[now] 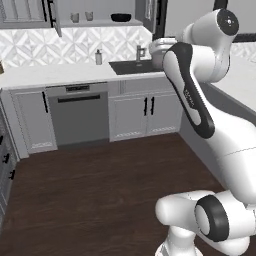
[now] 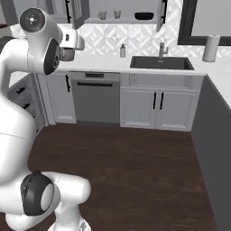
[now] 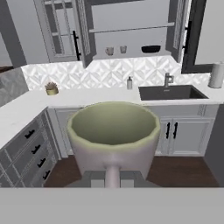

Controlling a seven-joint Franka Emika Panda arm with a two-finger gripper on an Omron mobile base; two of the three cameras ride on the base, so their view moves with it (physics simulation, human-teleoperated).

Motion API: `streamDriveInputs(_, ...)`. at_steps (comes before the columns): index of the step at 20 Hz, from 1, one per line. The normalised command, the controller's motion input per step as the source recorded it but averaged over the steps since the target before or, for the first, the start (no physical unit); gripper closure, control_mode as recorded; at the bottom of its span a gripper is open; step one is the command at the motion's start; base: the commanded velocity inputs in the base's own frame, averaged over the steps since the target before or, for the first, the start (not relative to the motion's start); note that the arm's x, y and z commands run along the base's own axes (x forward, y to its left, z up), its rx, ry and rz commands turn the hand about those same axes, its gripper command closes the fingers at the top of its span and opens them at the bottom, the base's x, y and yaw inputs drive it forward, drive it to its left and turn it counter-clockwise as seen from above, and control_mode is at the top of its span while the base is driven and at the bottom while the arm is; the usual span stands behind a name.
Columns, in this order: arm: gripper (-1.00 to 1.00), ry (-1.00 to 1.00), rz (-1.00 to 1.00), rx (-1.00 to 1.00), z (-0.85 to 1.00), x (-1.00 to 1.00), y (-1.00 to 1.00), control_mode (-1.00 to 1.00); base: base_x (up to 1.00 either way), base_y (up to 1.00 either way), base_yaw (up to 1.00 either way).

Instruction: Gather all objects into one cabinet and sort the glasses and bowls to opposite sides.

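A beige-grey handled cup with a pale green inside fills the middle of the hand view, upright, with my gripper shut on its handle. The hand is raised well above counter height, well back from the counter. Ahead, the grey upper cabinet stands open, doors swung out. On its shelf two small greyish cups stand left of centre and a black bowl sits to the right. The same cups and bowl show in the left base view, and the bowl in the right one.
Below the cabinet run a white counter, a dark sink with faucet, and a soap pump bottle. A paper towel roll stands at right, a small potted plant at left. A dark wood floor lies between me and the cupboards.
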Motion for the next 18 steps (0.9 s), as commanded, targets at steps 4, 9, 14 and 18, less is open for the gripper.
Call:
streamDriveInputs(4,1.0,0.0,0.0,0.0,0.0,0.0,0.0,1.0,1.0,0.13,0.0)
streamDriveInputs(9,1.0,0.0,0.0,0.0,0.0,0.0,0.0,1.0,1.0,0.0,0.0)
streamDriveInputs(14,1.0,0.0,0.0,0.0,0.0,0.0,0.0,1.0,1.0,0.01,0.0)
streamDriveInputs(18,1.0,0.0,0.0,0.0,0.0,0.0,0.0,1.0,1.0,0.01,0.0)
